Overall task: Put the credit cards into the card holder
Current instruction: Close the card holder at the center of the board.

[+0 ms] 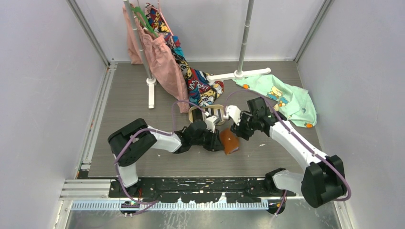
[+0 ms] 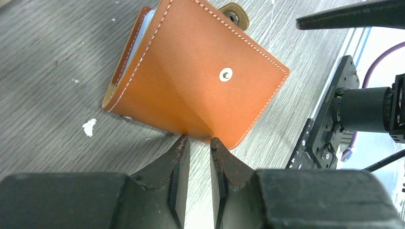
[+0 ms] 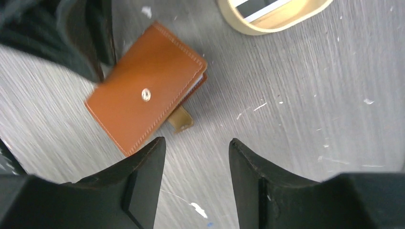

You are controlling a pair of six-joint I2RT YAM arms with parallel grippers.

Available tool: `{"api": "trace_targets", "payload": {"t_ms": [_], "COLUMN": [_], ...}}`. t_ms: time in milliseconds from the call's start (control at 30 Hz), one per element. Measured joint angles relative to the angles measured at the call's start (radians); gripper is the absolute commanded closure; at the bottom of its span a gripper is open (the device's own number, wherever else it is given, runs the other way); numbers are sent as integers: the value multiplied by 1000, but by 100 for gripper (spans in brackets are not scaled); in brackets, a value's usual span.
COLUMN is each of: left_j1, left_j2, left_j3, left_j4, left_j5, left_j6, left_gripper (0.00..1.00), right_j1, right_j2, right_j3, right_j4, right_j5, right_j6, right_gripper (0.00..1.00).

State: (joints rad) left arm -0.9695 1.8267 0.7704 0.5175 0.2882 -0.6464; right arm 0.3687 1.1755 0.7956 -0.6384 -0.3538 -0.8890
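Card holder (image 2: 200, 71) lies folded shut on the grey worktop (image 3: 296, 119), snap tab loose, pale card edges showing inside. Left end effector (image 2: 199, 143) is part open at its near edge, leather smooth beyond the tips. Right end effector (image 3: 197, 148) hangs released just beside it, jaws apart over bare worktop. Oval wooden tray (image 3: 286, 19) nearby holds a credit card (image 3: 258, 8).
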Motion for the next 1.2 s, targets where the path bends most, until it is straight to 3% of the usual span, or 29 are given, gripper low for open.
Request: {"api": "trace_targets", "payload": {"t_ms": [167, 400, 667, 967, 1200], "left_j1": [-2, -4, -4, -4, -4], "left_j2": [-26, -108, -32, 39, 57], "left_j3": [-10, -14, 91, 97, 110], "left_j4": [19, 16, 12, 4, 10], "left_j5": [-7, -28, -30, -34, -32], "left_j6": [21, 83, 112, 123, 117], "left_gripper": [76, 76, 76, 76, 76], "right_j1": [-45, -89, -83, -49, -38], "right_j2": [138, 316, 381, 448, 443], "right_j3": [134, 210, 211, 228, 250], "right_j4": [-17, -52, -115, -159, -172], "right_j5": [-19, -10, 10, 76, 105], "right_j6": [379, 632, 688, 681, 639], "right_gripper": [43, 44, 50, 90, 97]}}
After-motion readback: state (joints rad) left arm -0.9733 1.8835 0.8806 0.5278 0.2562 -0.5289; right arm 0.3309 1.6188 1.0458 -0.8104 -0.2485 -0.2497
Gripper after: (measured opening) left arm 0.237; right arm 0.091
